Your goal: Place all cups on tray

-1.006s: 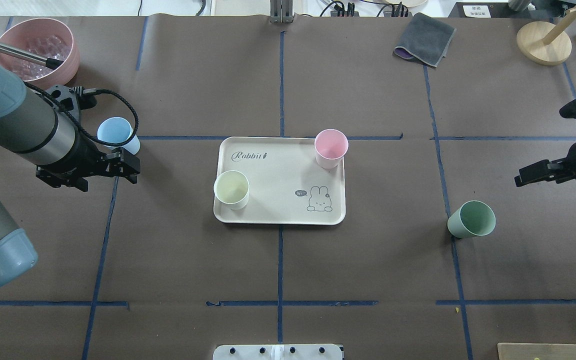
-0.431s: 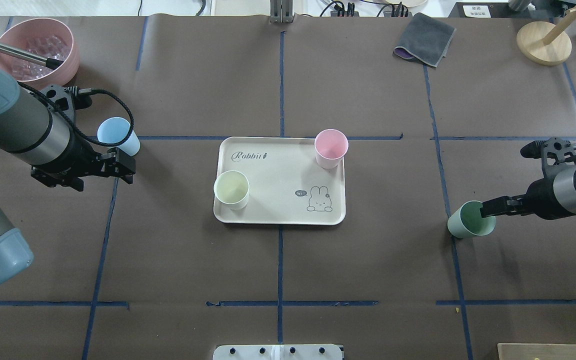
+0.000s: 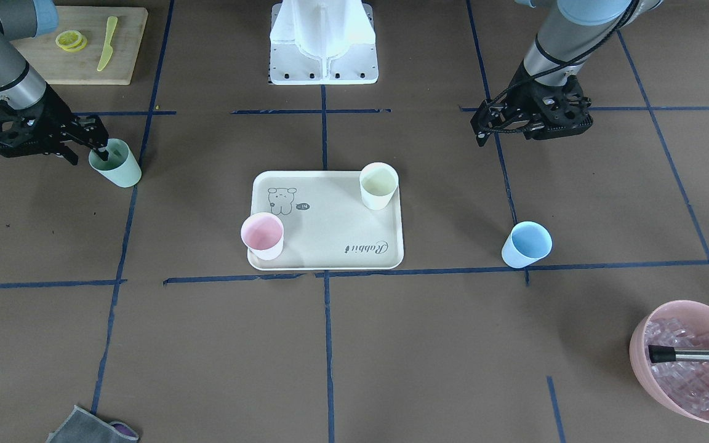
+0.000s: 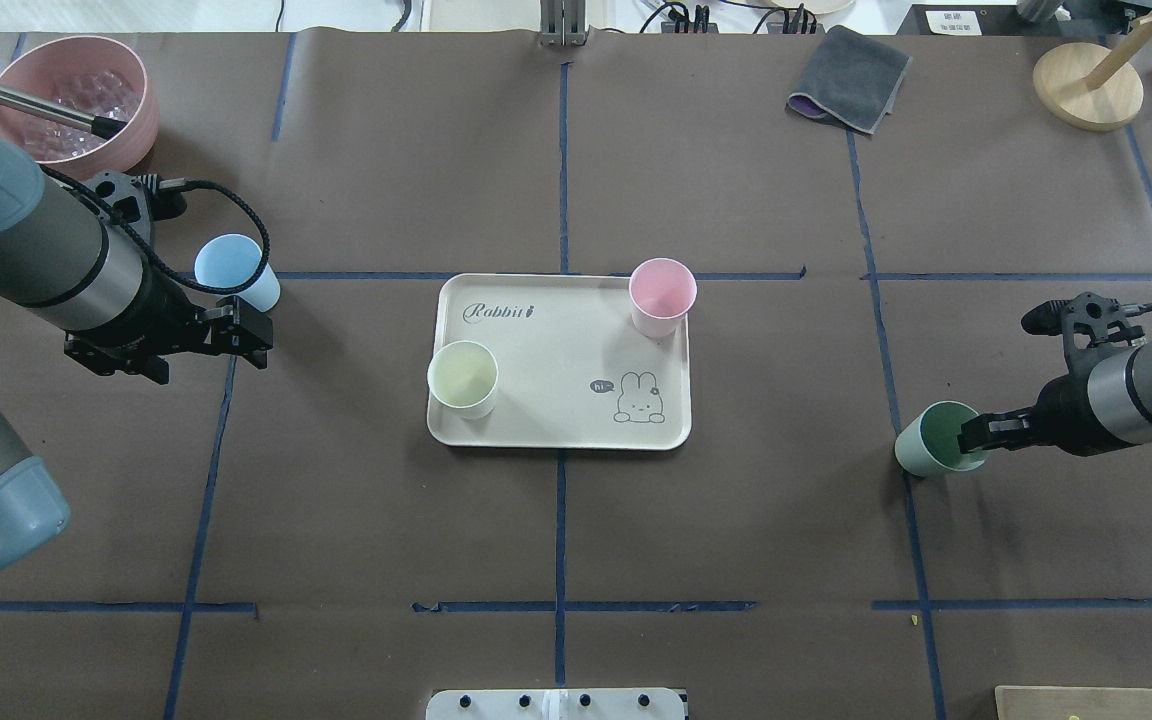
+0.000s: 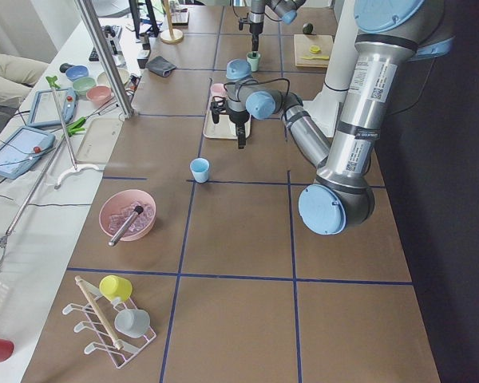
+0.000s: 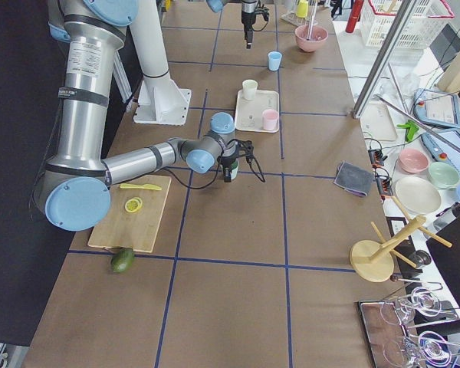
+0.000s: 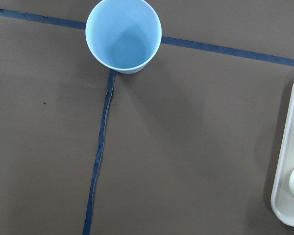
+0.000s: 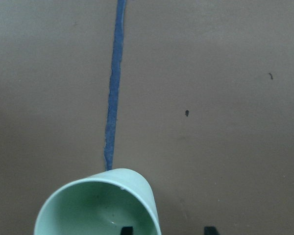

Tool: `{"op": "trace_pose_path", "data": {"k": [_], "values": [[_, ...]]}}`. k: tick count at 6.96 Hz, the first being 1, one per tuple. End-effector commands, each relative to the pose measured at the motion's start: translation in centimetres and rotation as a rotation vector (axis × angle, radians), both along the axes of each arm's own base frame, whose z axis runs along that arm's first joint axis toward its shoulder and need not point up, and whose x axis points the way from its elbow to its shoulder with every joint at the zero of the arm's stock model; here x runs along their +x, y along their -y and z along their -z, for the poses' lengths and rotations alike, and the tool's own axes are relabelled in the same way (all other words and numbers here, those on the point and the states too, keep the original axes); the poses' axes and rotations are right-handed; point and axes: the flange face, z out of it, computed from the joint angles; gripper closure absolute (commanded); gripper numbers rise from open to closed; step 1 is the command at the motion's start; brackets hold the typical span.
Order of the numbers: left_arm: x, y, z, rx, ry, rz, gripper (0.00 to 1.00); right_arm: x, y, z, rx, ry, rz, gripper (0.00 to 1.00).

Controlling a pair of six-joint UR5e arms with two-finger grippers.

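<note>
**Status.** 2 of 4 cups are on the tray. The pink cup stands at the far-right corner and the cream cup at the near-left corner, both inside the rim. Neither has shifted in the last sec.

**Change, R side.** 1 s ago the R gripper hung well apart from the green cup, farther out from the robot and to the outside. It has since swung in and dropped onto the cup's outer wall.
- Current pos.: one finger is inside the mouth and the other outside, so the jaws are apart and straddle the wall.
- The R wrist view agrees and shows no pinch yet.
- The green cup is upright on the table, well to the right of the tray, in the same spot as before. It is not yet gripped or lifted.

**Change, L side.** Minimal, approx. a slight drift.
- The L gripper hovers near the blue cup, on the robot's side of it.
- Its jaws are wide apart.
- The blue cup is upright on the table at a tape crossing, off the tray to the left, and unmoved.

**Implication.** The approach for cup no. 3 looks complete. The next req'd action is probably to close on the wall, lift, and carry the cup to bare tray area. The blue cup is left after that.

**Caution.** A one-wall pinch on a light tapered cup may tip it.
</note>
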Motion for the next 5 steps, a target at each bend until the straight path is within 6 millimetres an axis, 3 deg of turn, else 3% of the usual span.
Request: {"op": "trace_pose_path", "data": {"k": [1,3,5], "values": [[0.1,0.0,-0.1,-0.001,0.001,0.0,0.01,-1.4,0.7,1.8,0.019,0.028,0.01,0.99],[0.1,0.1,-0.2,-0.004,0.004,0.002,0.01,-4.1,2.6,6.5,0.008,0.082,-0.018,1.0],[0.3,0.2,-0.4,-0.003,0.002,0.001,0.01,-10.9,4.1,15.2,-0.089,0.08,-0.039,1.0]]}}
